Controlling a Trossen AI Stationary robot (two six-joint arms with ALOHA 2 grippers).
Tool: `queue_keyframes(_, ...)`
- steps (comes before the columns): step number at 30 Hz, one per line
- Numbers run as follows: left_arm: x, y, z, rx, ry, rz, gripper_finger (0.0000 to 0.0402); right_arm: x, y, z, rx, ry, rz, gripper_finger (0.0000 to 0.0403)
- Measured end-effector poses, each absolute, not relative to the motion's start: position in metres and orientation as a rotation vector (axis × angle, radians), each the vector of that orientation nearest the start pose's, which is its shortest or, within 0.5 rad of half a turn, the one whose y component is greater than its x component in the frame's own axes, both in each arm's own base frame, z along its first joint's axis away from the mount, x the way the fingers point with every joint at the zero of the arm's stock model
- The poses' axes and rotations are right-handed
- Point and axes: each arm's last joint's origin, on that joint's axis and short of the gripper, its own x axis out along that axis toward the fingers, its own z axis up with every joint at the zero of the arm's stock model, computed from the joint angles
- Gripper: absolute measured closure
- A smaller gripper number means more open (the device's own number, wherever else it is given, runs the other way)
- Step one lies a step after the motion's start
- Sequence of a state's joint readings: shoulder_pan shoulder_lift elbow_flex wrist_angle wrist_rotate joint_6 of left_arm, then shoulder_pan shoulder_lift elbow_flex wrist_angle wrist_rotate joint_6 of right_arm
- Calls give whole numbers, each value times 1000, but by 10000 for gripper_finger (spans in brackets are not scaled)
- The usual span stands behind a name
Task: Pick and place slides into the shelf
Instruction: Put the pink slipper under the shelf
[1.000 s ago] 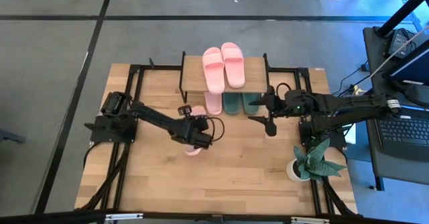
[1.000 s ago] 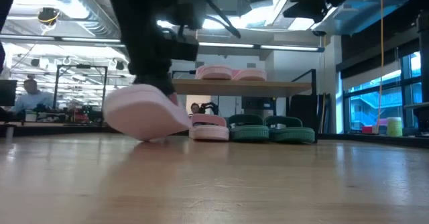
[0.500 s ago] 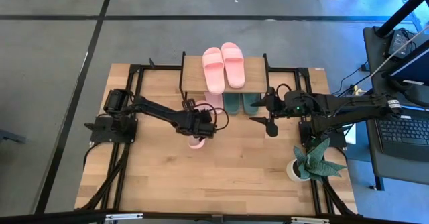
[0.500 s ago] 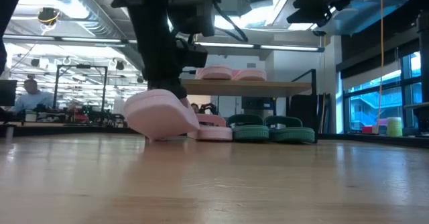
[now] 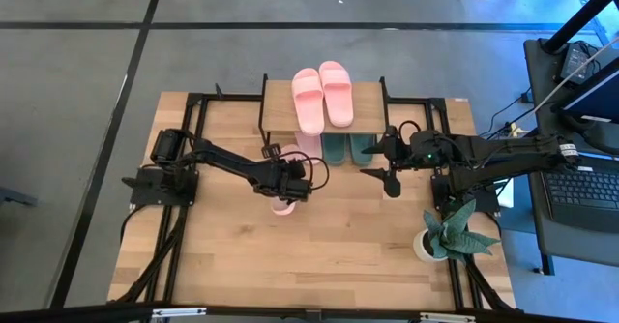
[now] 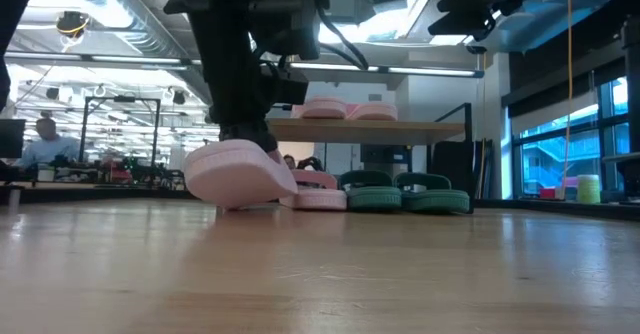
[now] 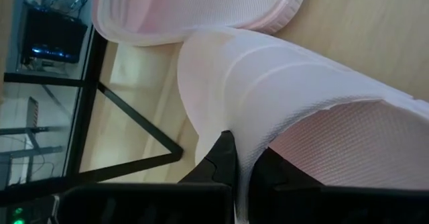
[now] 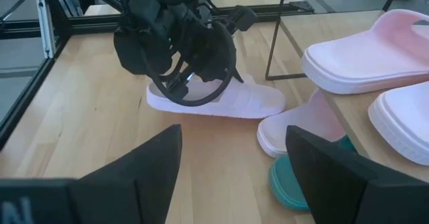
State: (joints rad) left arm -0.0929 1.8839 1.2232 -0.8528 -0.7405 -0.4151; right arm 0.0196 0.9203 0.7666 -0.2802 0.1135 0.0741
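Observation:
My left gripper (image 5: pixel 286 182) is shut on a light pink slide (image 5: pixel 283 205) on the tabletop, just in front of the shelf (image 5: pixel 280 120). This slide shows tilted in the low view (image 6: pixel 236 174) and under the gripper in the right wrist view (image 8: pixel 218 100). A pink pair (image 5: pixel 322 96) lies on the shelf's top board. Below the board stand one pink slide (image 5: pixel 308 150) and the dark green pair (image 5: pixel 346 149), soles on the tabletop. My right gripper (image 5: pixel 379 161) hovers open to the right of the shelf, touching nothing. My left gripper pinches the edge of the slide's wide strap (image 7: pixel 258 140) between its two fingers (image 7: pixel 223 158), one under the strap and one outside it. It comes from above, pointing down. The slide is tilted below it, its low end at the tabletop (image 6: pixel 240 204).
A potted plant (image 5: pixel 450 232) stands at the table's right near corner. Black frame rails (image 5: pixel 198 120) run along the left and right sides. The shelf's thin black legs (image 8: pixel 281 39) stand close to the held slide. Bare wood (image 5: pixel 319 255) lies toward the near edge.
My left gripper has moved toward the far edge and the shelf, carrying the pink slide with it, still shut on the strap. Most of that travel came early; in the last half second it has hardly shifted. The right arm kept still.

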Motion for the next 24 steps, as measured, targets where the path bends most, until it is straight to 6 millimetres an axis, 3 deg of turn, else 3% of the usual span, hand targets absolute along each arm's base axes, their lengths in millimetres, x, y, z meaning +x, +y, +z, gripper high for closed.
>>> queue_keyframes(15,333,-12,162,216,1263,817,400,199,1,295,66,430,-113,135)
queue_keyframes(24,334,-8,159,137,1267,824,357,199,1,294,71,430,-114,135)
